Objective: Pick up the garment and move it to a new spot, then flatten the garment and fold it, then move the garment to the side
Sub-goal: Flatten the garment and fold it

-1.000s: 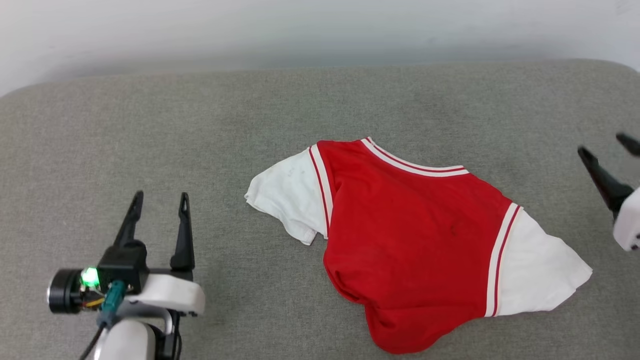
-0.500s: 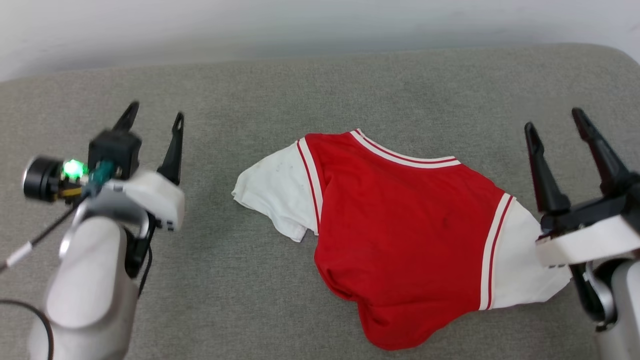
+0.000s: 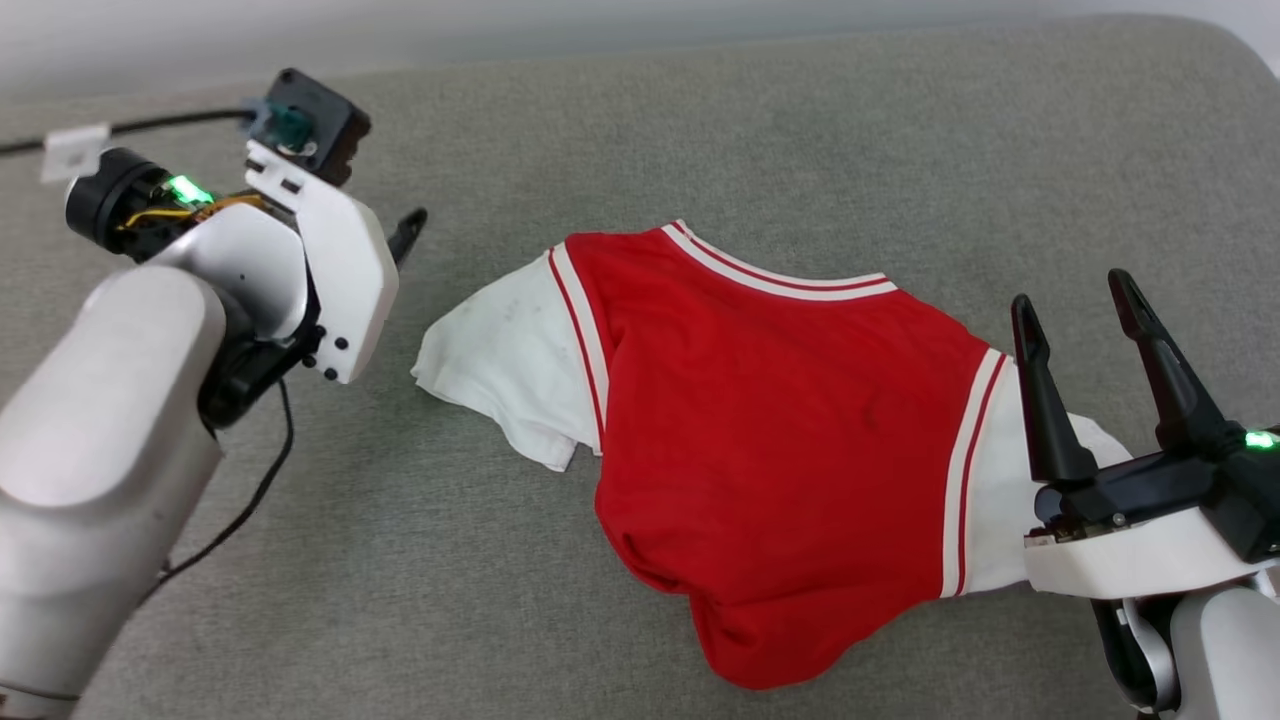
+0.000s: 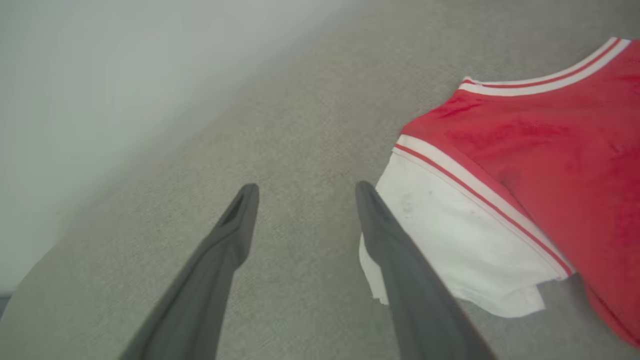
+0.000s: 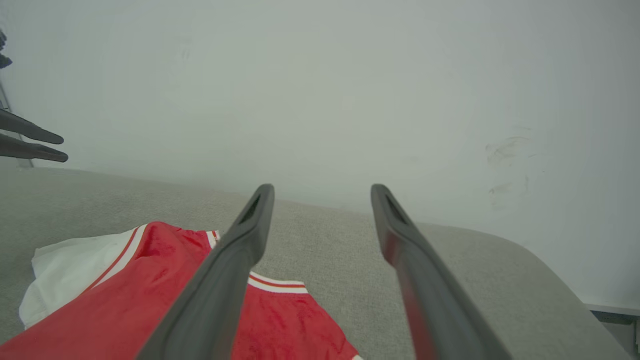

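The garment (image 3: 780,440) lies rumpled mid-cushion (image 3: 800,130), ungrasped. The left gripper (image 4: 306,187) is held spread beside its left white sleeve, and the right gripper (image 3: 1070,295) is likewise spread at the right sleeve. Pick-up is judged pending; descent and closure on both sleeves are required.

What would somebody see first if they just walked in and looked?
The bright red garment with white sleeves jumps out, lying crumpled in the middle of the grey cushion. The left gripper is open beside one sleeve, and the right gripper is open by the other sleeve.
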Robot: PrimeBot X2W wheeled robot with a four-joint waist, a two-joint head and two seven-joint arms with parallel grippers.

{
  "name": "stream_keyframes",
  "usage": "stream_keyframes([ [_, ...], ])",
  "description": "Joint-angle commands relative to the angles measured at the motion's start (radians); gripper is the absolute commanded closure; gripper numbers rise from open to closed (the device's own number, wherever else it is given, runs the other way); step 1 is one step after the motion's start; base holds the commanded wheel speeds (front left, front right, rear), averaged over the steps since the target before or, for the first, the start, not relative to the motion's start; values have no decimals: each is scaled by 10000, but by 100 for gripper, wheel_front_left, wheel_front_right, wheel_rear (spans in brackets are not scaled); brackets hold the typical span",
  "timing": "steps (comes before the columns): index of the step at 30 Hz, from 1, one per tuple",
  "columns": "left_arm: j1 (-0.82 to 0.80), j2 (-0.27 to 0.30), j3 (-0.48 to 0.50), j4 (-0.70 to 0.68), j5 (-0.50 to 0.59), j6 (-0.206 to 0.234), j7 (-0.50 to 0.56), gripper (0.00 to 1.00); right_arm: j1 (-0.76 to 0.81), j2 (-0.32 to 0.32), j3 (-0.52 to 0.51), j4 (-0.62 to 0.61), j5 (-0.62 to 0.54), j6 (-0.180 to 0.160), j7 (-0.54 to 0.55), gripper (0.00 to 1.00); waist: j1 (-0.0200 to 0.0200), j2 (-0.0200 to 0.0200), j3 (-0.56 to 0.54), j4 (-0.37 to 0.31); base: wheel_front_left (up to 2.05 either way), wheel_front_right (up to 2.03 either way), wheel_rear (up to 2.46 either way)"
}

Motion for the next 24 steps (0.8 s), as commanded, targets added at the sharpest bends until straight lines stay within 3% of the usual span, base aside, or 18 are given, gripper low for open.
stream_keyframes([
  [1,-475,423,-692,-233,-710,6,914,0,81,90,20,-69,-109,-10,-62,0,0,-1,248,-161,0,0,0],
  [6,-1231,1081,-2093,-470,-2237,6,3020,0,-116,216,96,-92,-160,-9,-88,0,0,-1,659,-330,0,0,0],
  [10,-1630,1224,-2877,-423,-2997,5,4197,0,-358,247,230,-22,-196,-10,-91,0,0,-1,981,-463,0,0,0],
  [17,-2034,1451,-4229,-125,-3486,5,5307,0,-779,346,432,45,-226,-9,-91,0,0,-1,1485,-668,0,0,0],
  [23,-1853,1455,-5101,158,-3814,6,5339,0,-1003,422,578,164,-250,-10,-93,0,0,-1,1628,-767,0,0,0],
  [24,-1874,1458,-5248,169,-3863,6,5261,90,-1020,427,576,189,-254,-10,-93,0,0,-1,1625,-761,0,0,0],
])
